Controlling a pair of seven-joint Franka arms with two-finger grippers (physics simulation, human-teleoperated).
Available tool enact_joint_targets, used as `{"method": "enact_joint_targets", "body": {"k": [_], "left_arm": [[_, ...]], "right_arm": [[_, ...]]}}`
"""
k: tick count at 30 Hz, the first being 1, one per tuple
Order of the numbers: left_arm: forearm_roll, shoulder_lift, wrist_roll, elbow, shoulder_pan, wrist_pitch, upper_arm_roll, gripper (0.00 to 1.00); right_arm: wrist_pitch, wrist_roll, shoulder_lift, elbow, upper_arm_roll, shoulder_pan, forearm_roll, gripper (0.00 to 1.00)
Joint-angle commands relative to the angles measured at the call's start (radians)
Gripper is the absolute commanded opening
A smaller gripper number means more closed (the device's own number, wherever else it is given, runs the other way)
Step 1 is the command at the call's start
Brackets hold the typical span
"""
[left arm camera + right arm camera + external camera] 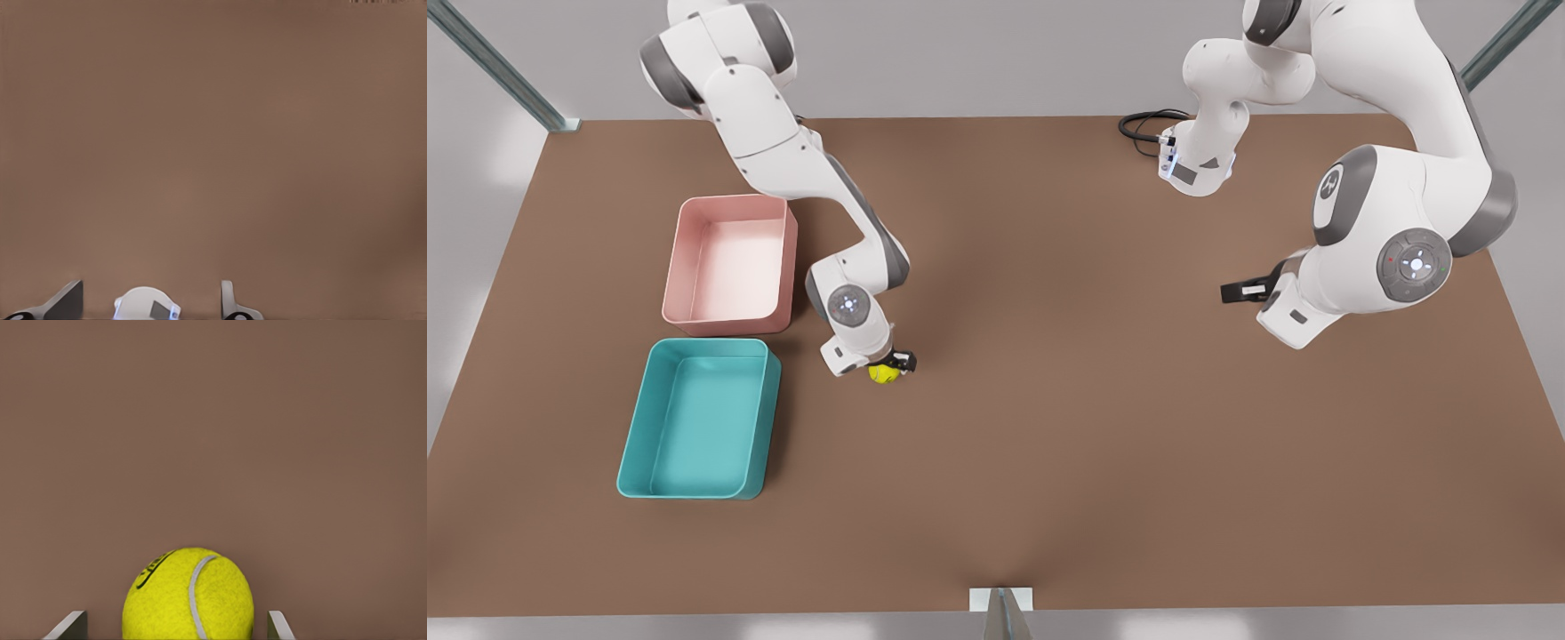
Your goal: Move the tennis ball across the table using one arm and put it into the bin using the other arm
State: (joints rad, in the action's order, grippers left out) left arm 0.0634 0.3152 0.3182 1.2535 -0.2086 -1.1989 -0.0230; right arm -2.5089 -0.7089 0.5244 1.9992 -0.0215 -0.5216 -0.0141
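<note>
The yellow-green tennis ball (pixel 884 374) rests on the brown table (pixel 1103 427), a little to the right of the teal bin (pixel 633 442) in the front view. My right gripper (pixel 890 364) hangs straight down over the ball. In the right wrist view the tennis ball (pixel 188 597) lies between the two fingertips (pixel 72 623) of the right gripper (pixel 177 615), with a small gap on each side, so it stands open. My left gripper (pixel 1234 292) waits above the table at the front view's right, its fingers (pixel 67 300) spread wide on nothing.
A pink tray (pixel 683 258) stands just behind the teal bin, close to the right arm's forearm. A black cable (pixel 1143 124) coils at the back near the left arm's base. Bare tabletop stretches between the two arms.
</note>
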Motion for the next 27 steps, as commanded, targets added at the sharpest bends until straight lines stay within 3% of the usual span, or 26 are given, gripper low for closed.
{"method": "enact_joint_targets", "body": {"k": [1, 14, 18, 27], "left_arm": [[0.0, -0.001, 0.121, 0.0, 0.0, 0.001, 0.0, 1.0], [-0.01, -0.008, 0.065, -0.003, 0.009, -0.021, 0.003, 1.0], [-0.008, -0.008, 0.062, -0.002, 0.009, -0.022, 0.003, 1.0], [-0.008, -0.005, 0.062, -0.002, 0.005, -0.031, 0.005, 1.0]], "right_arm": [[-0.018, -0.067, 0.006, -0.002, 0.0, 0.0, -0.001, 1.0], [-0.018, -0.067, 0.055, -0.017, 0.0, 0.0, -0.001, 1.0], [-0.018, -0.067, 0.055, -0.02, 0.0, 0.0, -0.001, 0.8], [-0.016, -0.067, 0.051, -0.031, 0.0, 0.0, -0.001, 0.76]]}}
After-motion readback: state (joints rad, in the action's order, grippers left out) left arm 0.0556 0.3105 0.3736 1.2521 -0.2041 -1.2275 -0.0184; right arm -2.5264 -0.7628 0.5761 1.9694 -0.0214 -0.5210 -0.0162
